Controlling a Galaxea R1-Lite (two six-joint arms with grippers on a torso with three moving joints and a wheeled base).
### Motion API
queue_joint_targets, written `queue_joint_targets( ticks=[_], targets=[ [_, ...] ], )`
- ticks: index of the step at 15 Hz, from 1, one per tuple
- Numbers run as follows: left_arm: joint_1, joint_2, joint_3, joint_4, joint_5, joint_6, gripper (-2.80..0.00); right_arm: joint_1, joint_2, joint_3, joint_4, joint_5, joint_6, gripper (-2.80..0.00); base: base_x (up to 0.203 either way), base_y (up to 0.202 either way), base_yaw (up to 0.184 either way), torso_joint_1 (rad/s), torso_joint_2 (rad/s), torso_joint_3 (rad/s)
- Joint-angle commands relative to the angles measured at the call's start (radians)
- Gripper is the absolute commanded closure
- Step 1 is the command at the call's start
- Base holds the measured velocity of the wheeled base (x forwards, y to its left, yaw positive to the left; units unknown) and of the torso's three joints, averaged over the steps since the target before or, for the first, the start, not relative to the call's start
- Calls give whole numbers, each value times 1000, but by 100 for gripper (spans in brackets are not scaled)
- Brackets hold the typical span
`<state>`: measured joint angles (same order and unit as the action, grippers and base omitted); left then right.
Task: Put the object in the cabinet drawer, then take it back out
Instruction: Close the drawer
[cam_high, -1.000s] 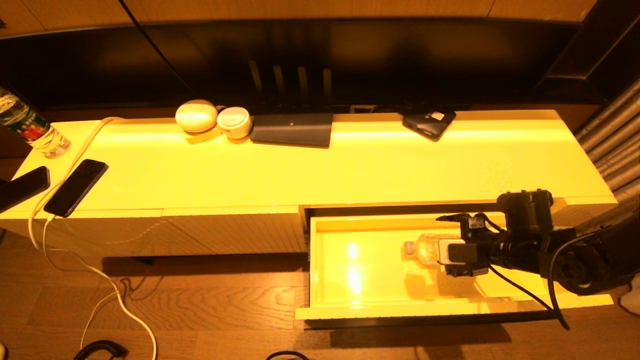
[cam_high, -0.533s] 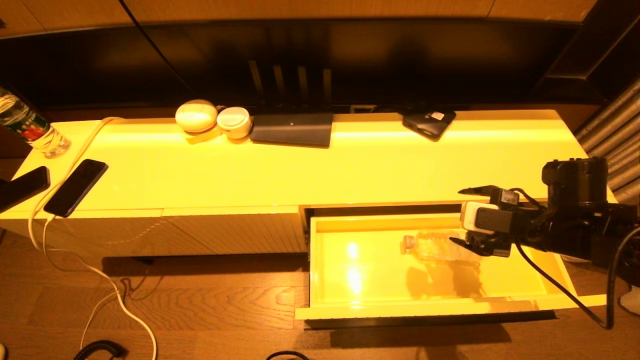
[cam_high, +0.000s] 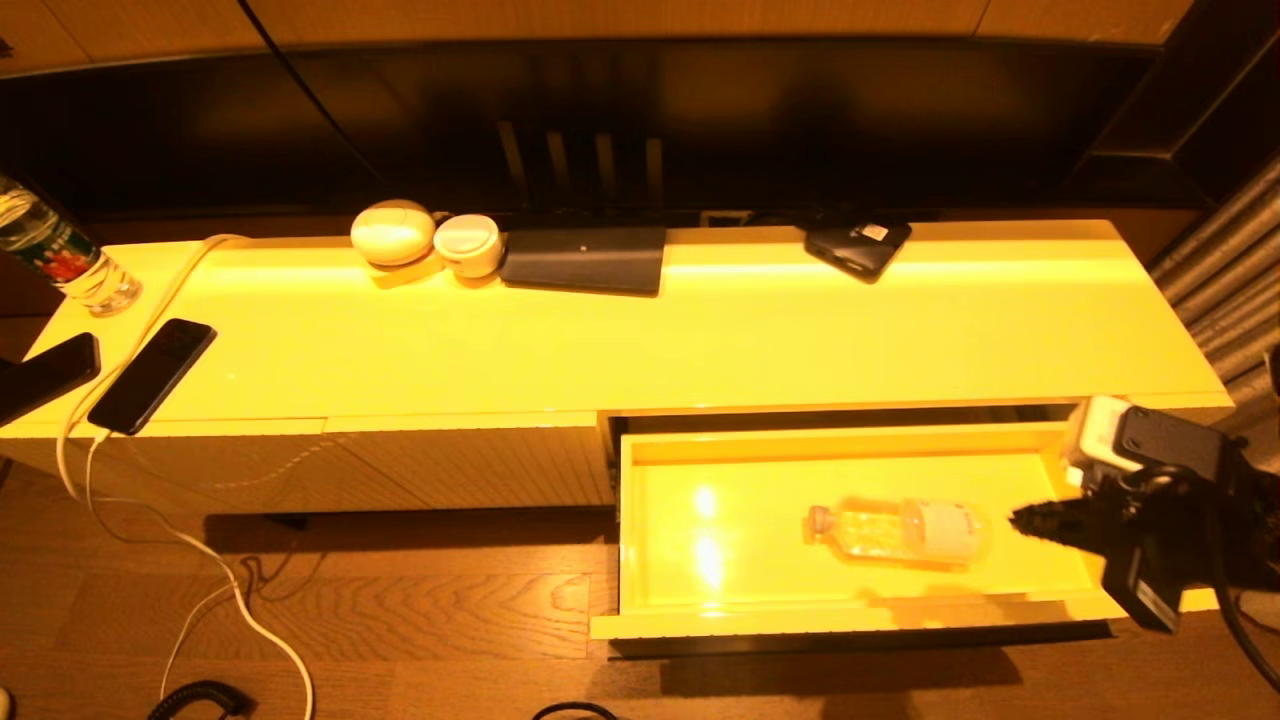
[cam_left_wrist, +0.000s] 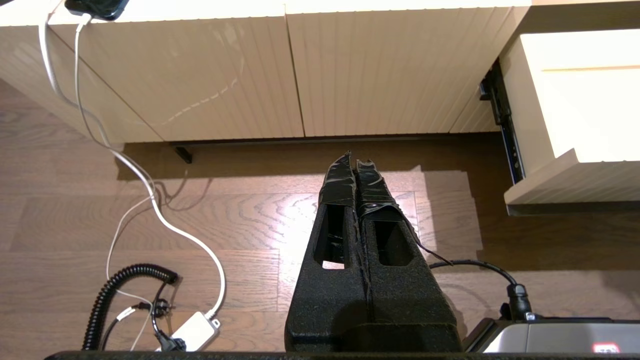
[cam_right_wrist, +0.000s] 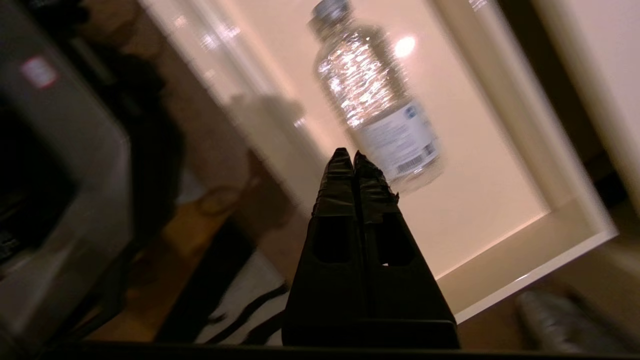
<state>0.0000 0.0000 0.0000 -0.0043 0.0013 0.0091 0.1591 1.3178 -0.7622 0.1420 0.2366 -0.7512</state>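
Observation:
The small clear water bottle (cam_high: 895, 530) lies on its side in the open cabinet drawer (cam_high: 850, 622), cap toward the left, with a pale barcode band round its lower body. Nothing touches it. My right gripper (cam_high: 1022, 520) hangs shut and empty just right of the bottle's base, over the drawer's right end. In the right wrist view the bottle (cam_right_wrist: 372, 95) lies beyond the shut gripper (cam_right_wrist: 353, 155) on the glossy drawer floor (cam_right_wrist: 480, 200). My left gripper (cam_left_wrist: 353, 159) is shut and empty, parked over the wooden floor in front of the closed ribbed panels, with the drawer's corner (cam_left_wrist: 575, 170) to one side.
On the cabinet top stand a bottle with a red-green label (cam_high: 60, 255), two dark phones (cam_high: 150, 375), two round white items (cam_high: 392, 232), a dark flat pad (cam_high: 585, 258) and a black device (cam_high: 858, 245). A white cable (cam_left_wrist: 150, 200) and a coiled black cord (cam_left_wrist: 125, 295) lie on the floor.
My right gripper let go of the bottle, rose, drew back to the right and shut. The bottle stays lying in the drawer, now fully in sight.

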Motion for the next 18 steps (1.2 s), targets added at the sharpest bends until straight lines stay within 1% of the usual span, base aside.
queue_joint_targets(
  ticks=[1,3,7,9,12,13,14,15,17,18],
  targets=[
    [0,0,3,0,0,0,0,0,-95,36,279,22,14,0,0,0,0,0,0,0],
    [0,0,2,0,0,0,0,-1,-58,66,326,31,33,0,0,0,0,0,0,0],
    [0,0,2,0,0,0,0,-1,82,118,327,61,45,0,0,0,0,0,0,0],
    [0,0,2,0,-1,0,0,0,175,125,304,61,42,0,0,0,0,0,0,0],
    [0,0,3,0,-1,0,0,0,288,129,224,54,36,0,0,0,0,0,0,0],
    [0,0,2,0,0,0,0,0,310,130,203,44,35,0,0,0,0,0,0,0],
    [0,0,3,0,0,0,0,0,334,129,186,16,34,0,0,0,0,0,0,0],
    [0,0,2,0,-1,0,0,-1,349,129,163,-34,35,0,0,0,0,0,0,0],
    [0,0,3,0,0,0,0,-1,359,123,138,-104,33,0,0,0,0,0,0,0],
    [0,0,3,0,0,0,0,-1,364,117,135,-122,33,0,0,0,0,0,0,0]
  ],
)
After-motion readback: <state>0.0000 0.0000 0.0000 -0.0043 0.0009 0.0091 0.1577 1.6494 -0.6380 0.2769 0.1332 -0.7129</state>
